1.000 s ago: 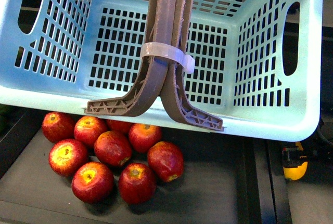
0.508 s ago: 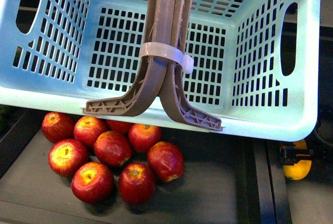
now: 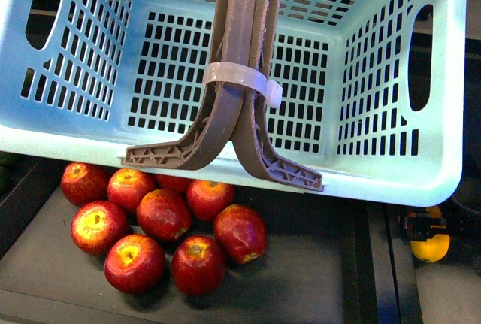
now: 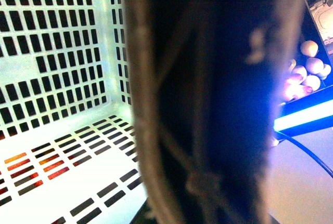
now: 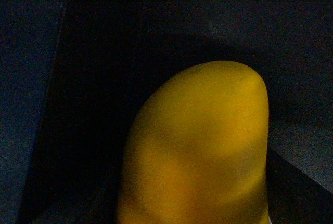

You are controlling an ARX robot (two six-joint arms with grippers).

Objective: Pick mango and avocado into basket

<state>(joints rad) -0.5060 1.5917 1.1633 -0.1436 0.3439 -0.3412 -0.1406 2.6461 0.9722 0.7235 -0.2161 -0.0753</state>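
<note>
Since we cannot tell whether the right gripper [image 3: 425, 225] is clamped on the mango [image 3: 430, 249], we should lift slowly and clear the basket [image 3: 376, 183] rim before releasing

Looks like a grocery shop produce section, or a mock-up of one. Plastic shopping basket [image 3: 75, 147] over a heap of red fruit [image 3: 161, 215] laid out loose on a dark display tray [image 3: 316, 279]. Left wrist view: more pale round produce [image 4: 307, 70] piled beside a lit shelf-edge strip [image 4: 307, 117].
</note>
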